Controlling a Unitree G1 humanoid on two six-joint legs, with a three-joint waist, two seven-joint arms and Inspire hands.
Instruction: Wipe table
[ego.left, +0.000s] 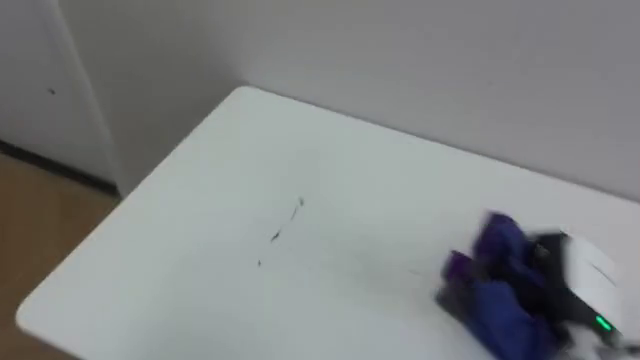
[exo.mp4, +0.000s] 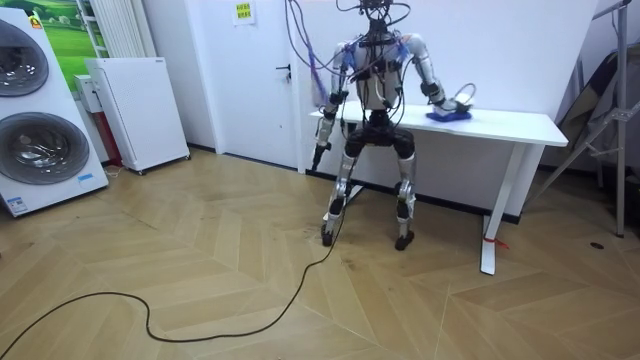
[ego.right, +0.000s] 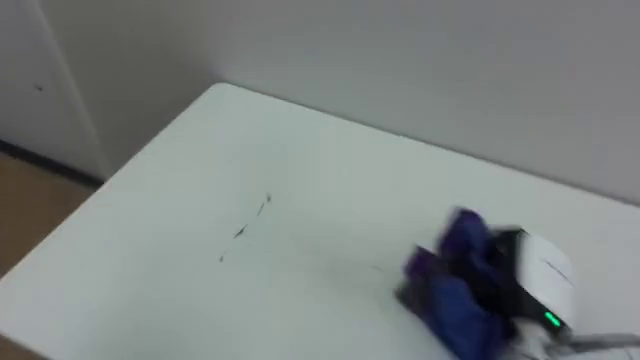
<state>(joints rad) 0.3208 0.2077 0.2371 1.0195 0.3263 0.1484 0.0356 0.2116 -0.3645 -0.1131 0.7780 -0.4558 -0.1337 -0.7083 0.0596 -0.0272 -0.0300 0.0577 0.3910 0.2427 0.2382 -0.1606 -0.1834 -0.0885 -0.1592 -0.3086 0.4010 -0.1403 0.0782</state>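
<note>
A white table stands against the wall, and I stand at its front edge. Thin dark marks streak its middle. A bunched purple cloth lies on the right part of the tabletop. My right hand rests on the cloth from the right, its dark fingers curled into the folds. In the room view the cloth sits under that right hand. The marks lie well to the left of the cloth. My left hand hangs down beside the table's left end.
The table's left corner and left edge drop to wooden floor. A grey wall runs right behind the table. In the room view, a white cabinet and washing machines stand at the left.
</note>
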